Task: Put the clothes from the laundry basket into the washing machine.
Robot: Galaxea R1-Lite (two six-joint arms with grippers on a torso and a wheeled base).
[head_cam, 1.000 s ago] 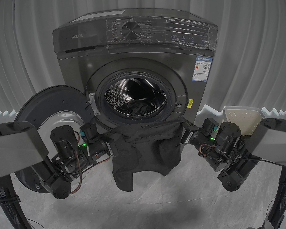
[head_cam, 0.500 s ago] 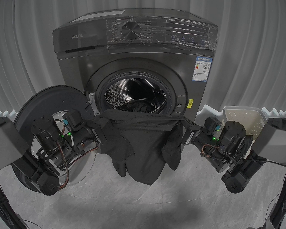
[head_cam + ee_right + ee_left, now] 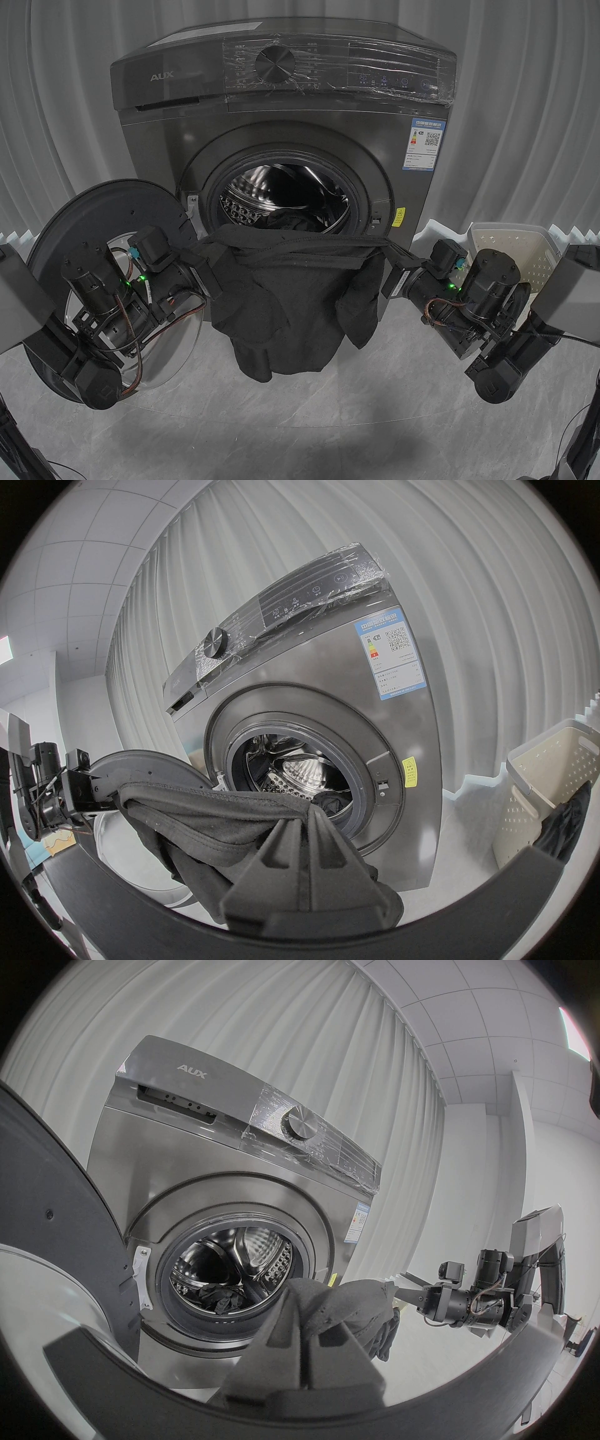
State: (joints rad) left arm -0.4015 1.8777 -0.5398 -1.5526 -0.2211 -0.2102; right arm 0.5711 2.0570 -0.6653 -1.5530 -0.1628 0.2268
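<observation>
One black garment [image 3: 294,294] clamped by left gripper [image 3: 207,280], right gripper [image 3: 389,257], before drum [image 3: 281,184] (one piece [image 3: 290,222] inside) — more in laundry basket [image 3: 519,250], right.

Left arm [image 3: 125,294] and right arm [image 3: 465,300] extend level before the washing machine's [image 3: 187,144] opening, jaws each clamped on a black garment [image 3: 294,294].

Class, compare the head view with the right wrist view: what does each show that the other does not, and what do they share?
Head view alone: the washing machine's flat top, seen from above. Right wrist view alone: ceiling tiles and dark clothing in the laundry basket. Shared: the open drum holding a dark item, and the black garment stretched between the left tool and right tool, both shut on it.
</observation>
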